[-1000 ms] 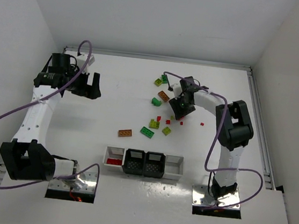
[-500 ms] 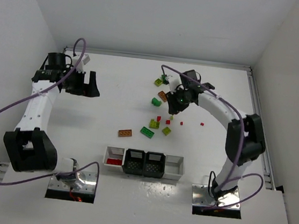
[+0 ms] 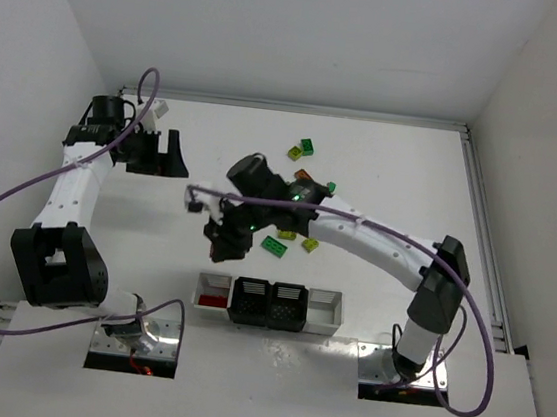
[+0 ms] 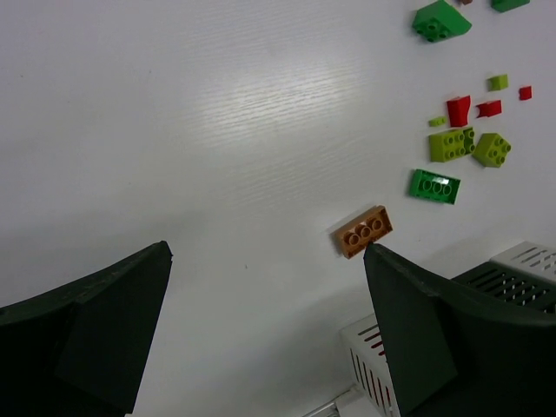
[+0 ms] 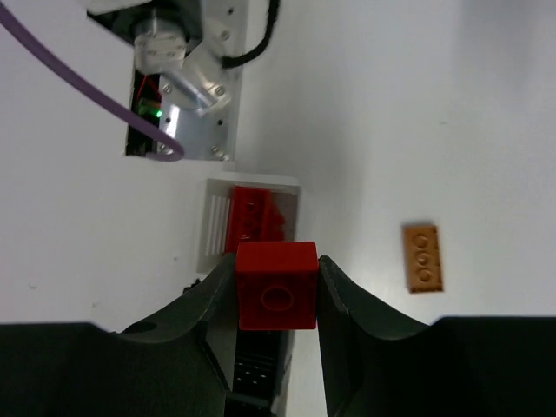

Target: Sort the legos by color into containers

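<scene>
Red brick (image 5: 277, 298) sits clamped in my right gripper (image 5: 276, 295), just short of the white bin (image 5: 250, 217) already holding reds; most bricks lie behind it on the tabletop (image 3: 203, 160). Left gripper (image 4: 261, 339) gapes empty.

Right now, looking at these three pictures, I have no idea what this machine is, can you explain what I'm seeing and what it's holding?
These are two white robot arms bolted to a white table, each ending in a two-finger gripper. One picture looks down from above; the other two come from cameras on each wrist. The right gripper is shut on a small red brick and hangs near a row of four little bins; the left end bin already holds red pieces. The left gripper is open and empty, off to the side. Loose green, yellow-green and red bricks lie scattered on the table, plus two brown-orange bricks.
</scene>
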Action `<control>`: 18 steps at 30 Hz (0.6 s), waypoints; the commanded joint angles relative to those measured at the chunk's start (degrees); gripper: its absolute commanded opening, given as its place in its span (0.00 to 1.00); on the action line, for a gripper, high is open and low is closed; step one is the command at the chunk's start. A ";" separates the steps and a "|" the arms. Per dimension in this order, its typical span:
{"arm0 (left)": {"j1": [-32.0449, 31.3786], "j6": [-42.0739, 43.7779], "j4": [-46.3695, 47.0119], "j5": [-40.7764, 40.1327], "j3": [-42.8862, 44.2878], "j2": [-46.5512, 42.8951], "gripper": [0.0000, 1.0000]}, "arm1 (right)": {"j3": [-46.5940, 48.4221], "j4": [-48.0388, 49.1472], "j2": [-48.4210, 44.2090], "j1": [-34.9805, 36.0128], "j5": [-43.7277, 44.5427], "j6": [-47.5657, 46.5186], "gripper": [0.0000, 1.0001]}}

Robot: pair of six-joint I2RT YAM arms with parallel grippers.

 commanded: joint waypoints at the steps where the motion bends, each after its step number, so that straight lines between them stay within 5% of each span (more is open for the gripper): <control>1: 1.27 -0.11 0.97 0.77 1.61 -0.28 0.99 | 0.22 -0.33 1.45 3.50 2.31 -2.11 0.01; 8: 3.74 -0.11 -1.05 6.30 3.45 2.36 0.99 | -8.21 4.05 1.45 9.04 7.32 -3.25 0.02; 18: 3.74 1.92 -2.28 6.83 2.93 2.36 0.99 | -7.26 5.99 5.22 10.89 9.70 -3.25 0.09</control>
